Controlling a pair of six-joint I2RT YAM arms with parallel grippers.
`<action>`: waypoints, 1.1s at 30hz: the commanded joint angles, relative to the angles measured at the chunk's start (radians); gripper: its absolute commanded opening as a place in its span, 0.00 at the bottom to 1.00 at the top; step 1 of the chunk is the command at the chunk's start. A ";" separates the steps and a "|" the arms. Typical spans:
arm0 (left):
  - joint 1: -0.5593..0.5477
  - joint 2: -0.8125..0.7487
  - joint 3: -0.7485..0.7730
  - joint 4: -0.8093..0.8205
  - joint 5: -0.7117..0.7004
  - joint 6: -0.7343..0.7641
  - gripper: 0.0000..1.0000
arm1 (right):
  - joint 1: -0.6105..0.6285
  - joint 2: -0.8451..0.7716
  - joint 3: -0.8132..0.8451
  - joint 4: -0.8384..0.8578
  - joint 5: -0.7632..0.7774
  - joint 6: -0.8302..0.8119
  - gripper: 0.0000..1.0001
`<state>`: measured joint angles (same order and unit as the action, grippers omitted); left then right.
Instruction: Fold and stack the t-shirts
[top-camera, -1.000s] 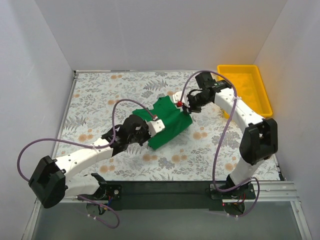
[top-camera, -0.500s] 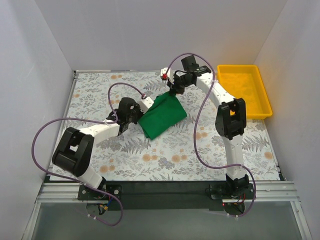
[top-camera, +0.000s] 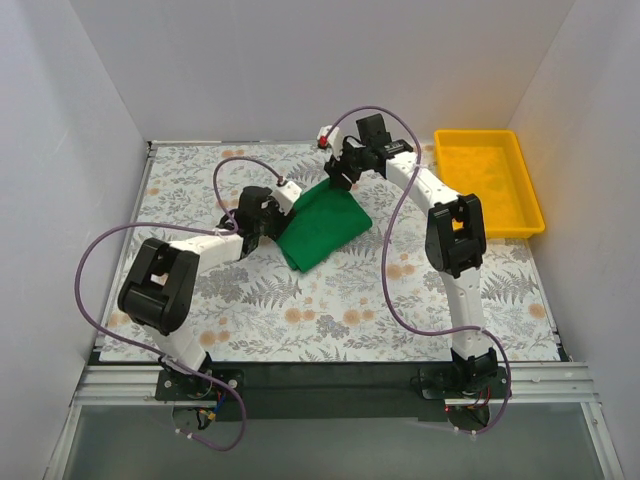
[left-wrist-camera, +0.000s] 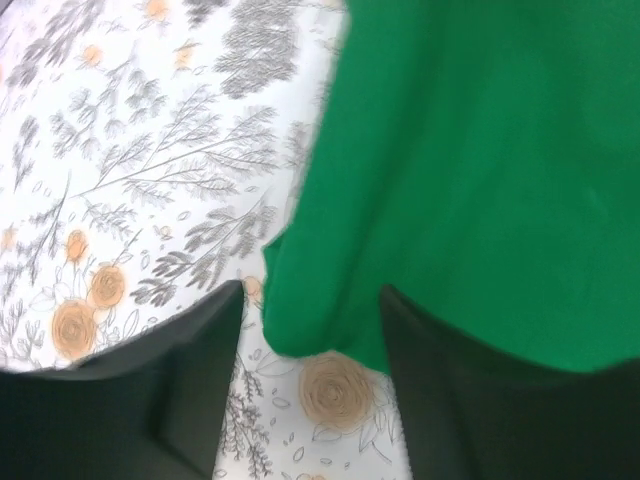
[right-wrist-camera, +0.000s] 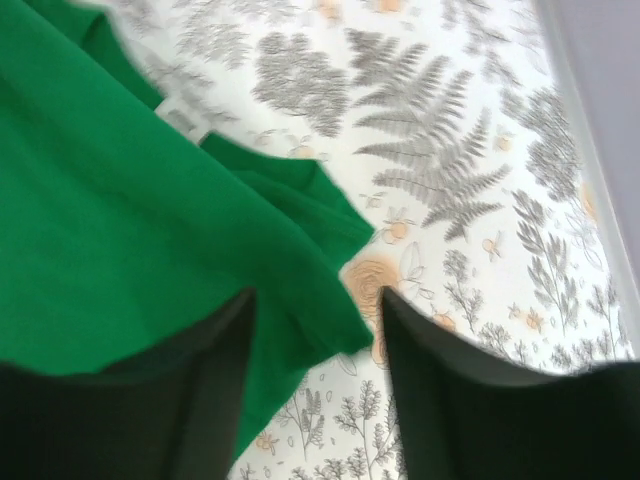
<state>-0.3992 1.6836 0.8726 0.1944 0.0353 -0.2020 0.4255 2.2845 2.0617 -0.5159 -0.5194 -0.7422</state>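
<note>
The green t-shirt (top-camera: 322, 228) lies folded on the flowered tablecloth, mid-table toward the back. My left gripper (top-camera: 272, 205) sits at its left edge, and my right gripper (top-camera: 338, 172) at its far corner. In the left wrist view the left gripper (left-wrist-camera: 312, 295) is open, and a rounded corner of the t-shirt (left-wrist-camera: 480, 150) lies loose between the fingers. In the right wrist view the right gripper (right-wrist-camera: 318, 300) is open too. There the t-shirt (right-wrist-camera: 120, 230) has a corner resting on the cloth between the fingers, not pinched.
A yellow plastic tray (top-camera: 478, 133) stands at the back right, close to the right wall. White walls close in the table at the back and on both sides. Purple cables loop above both arms.
Both grippers carried the t-shirt's edge back and to the left, laying the fold over. Their jaws then opened and let go of the cloth.
</note>
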 joint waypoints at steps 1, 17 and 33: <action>0.017 0.053 0.116 -0.006 -0.156 -0.143 0.59 | 0.025 0.015 -0.026 0.249 0.195 0.266 0.70; 0.066 -0.272 0.082 -0.504 0.148 -1.111 0.83 | -0.109 -0.302 -0.469 0.156 -0.321 0.374 0.77; 0.042 -0.070 -0.143 -0.271 0.175 -1.605 0.72 | -0.257 -0.681 -0.905 0.140 -0.349 0.313 0.70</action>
<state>-0.3523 1.5349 0.6834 -0.0666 0.2386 -1.7283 0.2050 1.6379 1.1881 -0.3862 -0.8093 -0.4019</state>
